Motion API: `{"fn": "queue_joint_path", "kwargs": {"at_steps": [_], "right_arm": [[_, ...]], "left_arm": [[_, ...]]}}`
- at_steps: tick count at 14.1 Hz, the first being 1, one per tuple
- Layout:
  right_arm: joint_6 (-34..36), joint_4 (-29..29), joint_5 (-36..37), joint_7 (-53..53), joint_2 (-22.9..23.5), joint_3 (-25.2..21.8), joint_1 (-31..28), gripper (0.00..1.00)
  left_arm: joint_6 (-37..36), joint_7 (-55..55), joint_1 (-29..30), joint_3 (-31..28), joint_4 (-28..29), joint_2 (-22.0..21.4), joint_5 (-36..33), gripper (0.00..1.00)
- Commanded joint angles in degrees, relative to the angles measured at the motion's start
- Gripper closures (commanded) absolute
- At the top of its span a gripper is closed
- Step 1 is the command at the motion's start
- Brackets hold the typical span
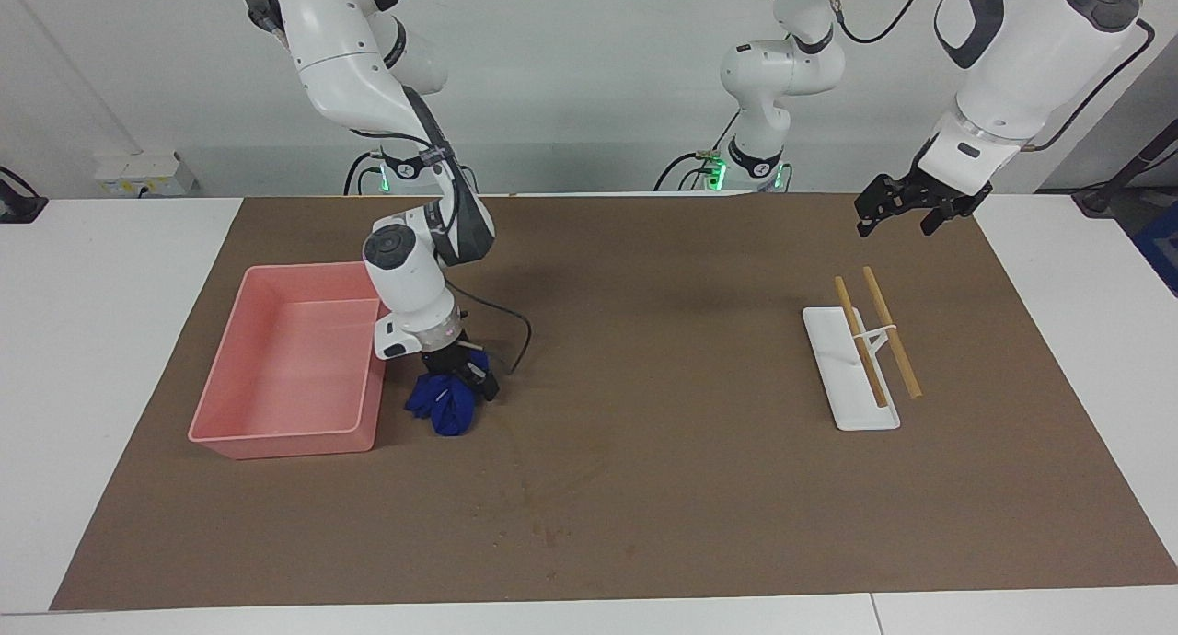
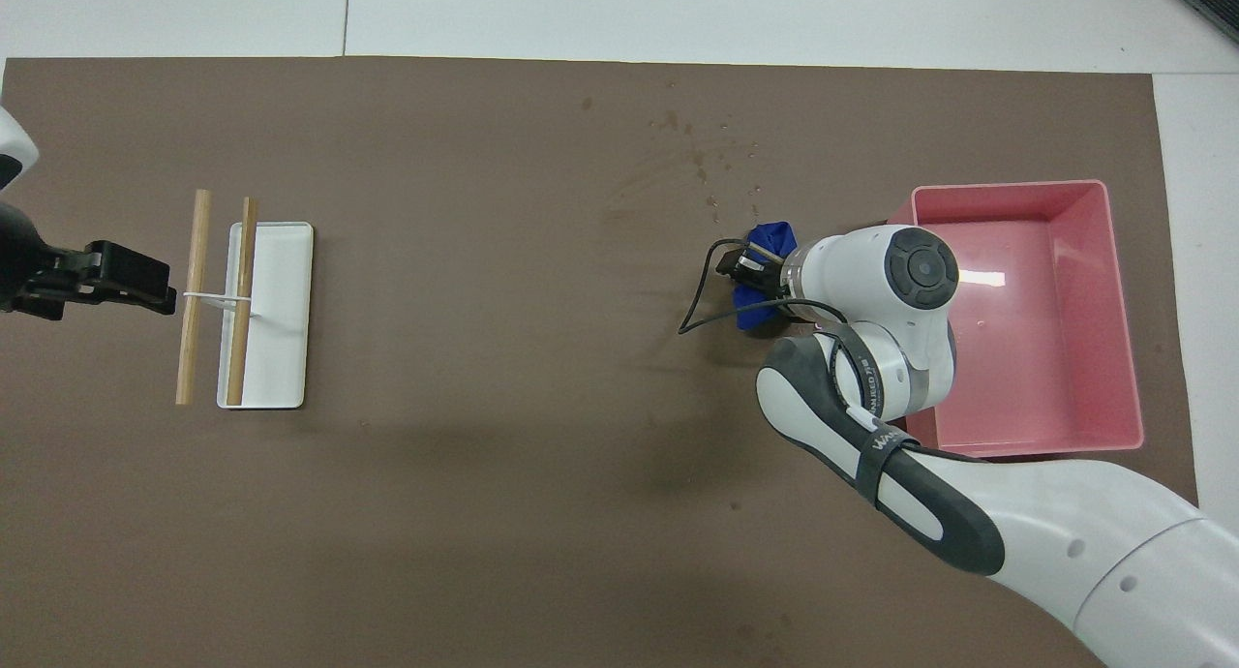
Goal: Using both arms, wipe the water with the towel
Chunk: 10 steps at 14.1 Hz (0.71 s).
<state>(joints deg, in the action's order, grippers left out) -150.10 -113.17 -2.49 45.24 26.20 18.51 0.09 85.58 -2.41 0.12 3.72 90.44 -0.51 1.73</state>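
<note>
Right pincer (image 1: 453,377) first: it is clamped tight on the towel (image 1: 445,408), a bunchy blue lump that hangs from my fingertips and, by the facing view, presses on the brown mat (image 1: 644,488) just beside the pink tray (image 1: 241,377).

Biggest thing to watch is that mat, covering most of the surface, with wide bare room toward the middle and toward the edge farthest from me. Plenty of space to sweep.

Next, the tray: its wall sits close on the side of the towel toward my right arm's end, so I judge any stroke should run away from it, not into it.

Now the key relation: the water (image 1: 543,488). Its faint curved streaks and specks lie farther from me than the towel and a touch toward the middle of the surface, near but apart from the cloth. The streak's arc runs roughly crosswise. So my guess is the wipe goes outward, away from my base.

My left pincer (image 1: 897,210) waits spread wide and empty in the air, over the mat near the white stand (image 1: 851,405) with its two wooden sticks (image 1: 891,333), well apart from the water. My right arm is clearly the nearer one.
</note>
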Motion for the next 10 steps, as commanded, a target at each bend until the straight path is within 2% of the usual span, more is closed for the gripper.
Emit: {"fn": "queue_joint_path", "kwargs": {"at_steps": [1, 4, 7, 9, 10], "right_arm": [[-1.16, 6.71, -1.29, 0.37, 4.99, 0.83, 1.4, 1.0], [-1.16, 13.74, -1.2, 0.37, 9.03, 0.83, 2.54, 1.0], [-0.99, 17.8, -1.02, 0.37, 10.53, 0.83, 2.81, 1.0], [-0.03, 17.99, -1.2, 0.55, 9.31, 0.83, 3.17, 1.0], [1.02, 16.24, -1.2, 0.9, 6.35, 0.74, 3.16, 1.0]], "left_arm": [[-0.86, 0.66, 0.67, 0.93, 1.83, -2.39, 0.38, 0.0], [-0.94, 0.22, 0.76, 0.93, 2.02, -2.48, 0.46, 0.0], [-0.86, 0.22, 0.76, 0.93, 1.93, -2.57, 0.46, 0.0], [-0.86, 0.22, 0.76, 0.93, 1.93, -2.48, 0.46, 0.0], [-0.86, 0.22, 0.76, 0.85, 1.93, -2.57, 0.46, 0.0]]}}
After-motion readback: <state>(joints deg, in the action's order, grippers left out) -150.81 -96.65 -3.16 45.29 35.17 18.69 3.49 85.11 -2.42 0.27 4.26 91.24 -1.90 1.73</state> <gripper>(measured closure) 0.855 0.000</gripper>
